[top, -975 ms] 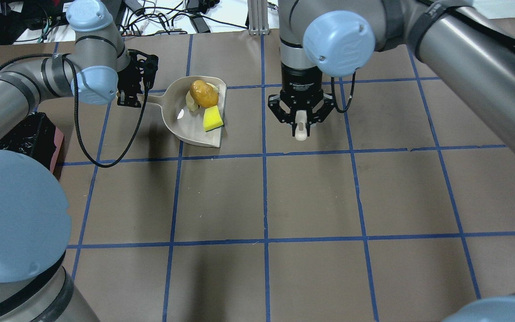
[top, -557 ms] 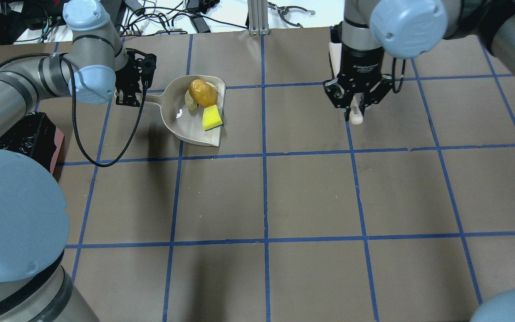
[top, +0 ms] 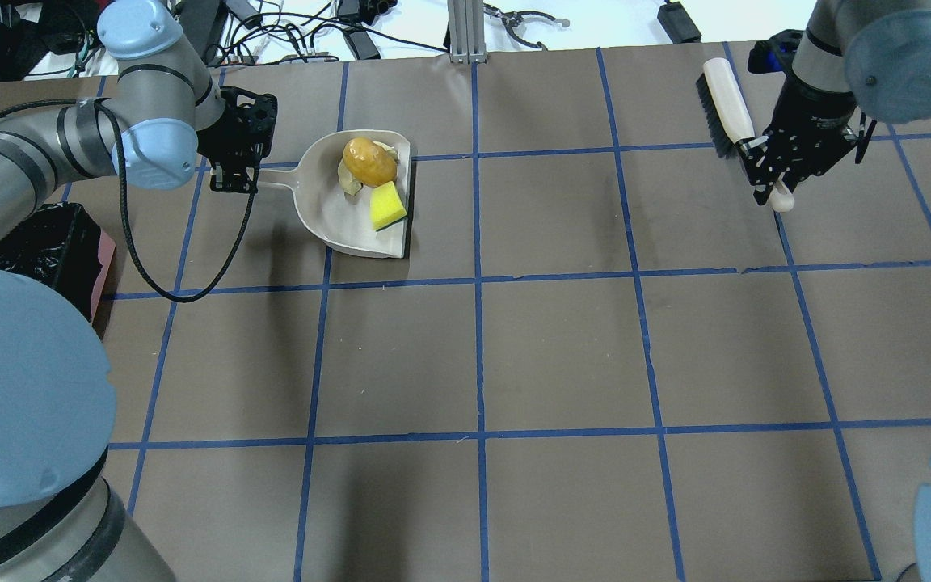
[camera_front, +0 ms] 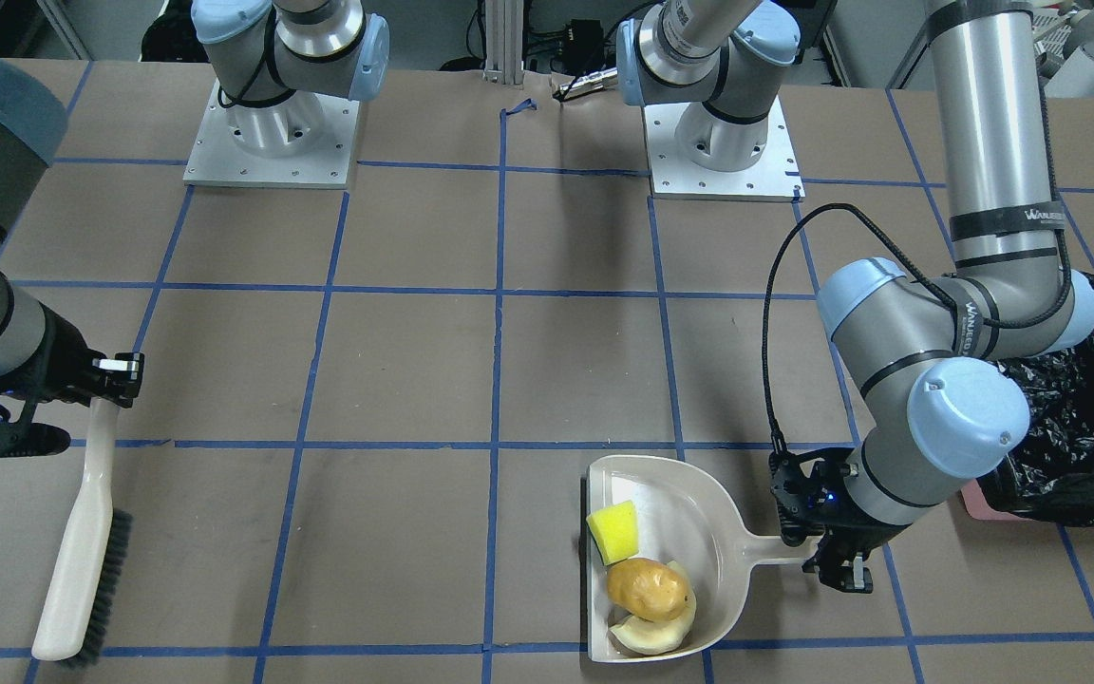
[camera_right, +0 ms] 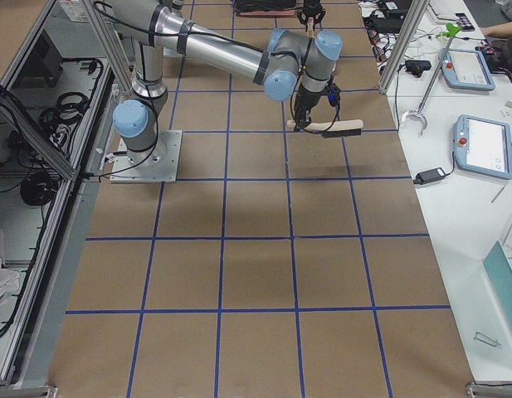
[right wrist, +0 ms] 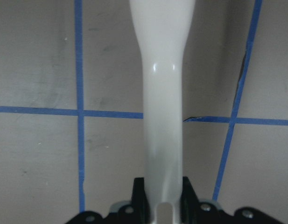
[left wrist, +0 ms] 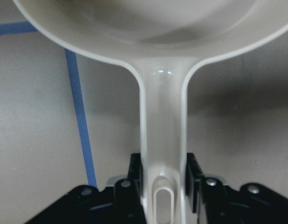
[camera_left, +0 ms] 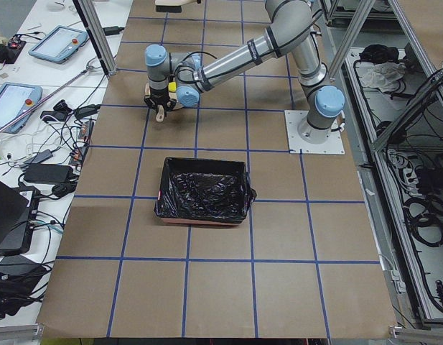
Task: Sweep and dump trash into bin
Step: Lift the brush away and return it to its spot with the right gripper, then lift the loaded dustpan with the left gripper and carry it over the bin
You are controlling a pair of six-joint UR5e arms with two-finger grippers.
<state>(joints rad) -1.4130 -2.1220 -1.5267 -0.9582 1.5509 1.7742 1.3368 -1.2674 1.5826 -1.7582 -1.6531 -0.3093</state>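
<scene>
The beige dustpan [top: 328, 222] lies at the far left of the table and also shows in the front view [camera_front: 708, 518]. It holds the trash: a yellow wedge [top: 388, 205], a brown-yellow potato lump [top: 368, 161] and a pale crescent [top: 347, 183] partly under the potato. My left gripper [top: 233, 171] is shut on the dustpan handle [left wrist: 163, 140]. My right gripper [top: 763, 175] is shut on the white handle of a brush [top: 726, 101] at the far right, with the bristles pointing away. The pink bin [camera_front: 1069, 446] with a black bag stands left of the dustpan.
The bin [top: 53, 246] is partly hidden under my left arm in the overhead view. It shows whole in the left side view [camera_left: 203, 190]. The brown table bears a blue tape grid. Cables and devices lie beyond the far edge.
My right gripper has carried the brush from beside the dustpan far to the right and barely turned it. The dustpan and my left gripper have barely shifted.
</scene>
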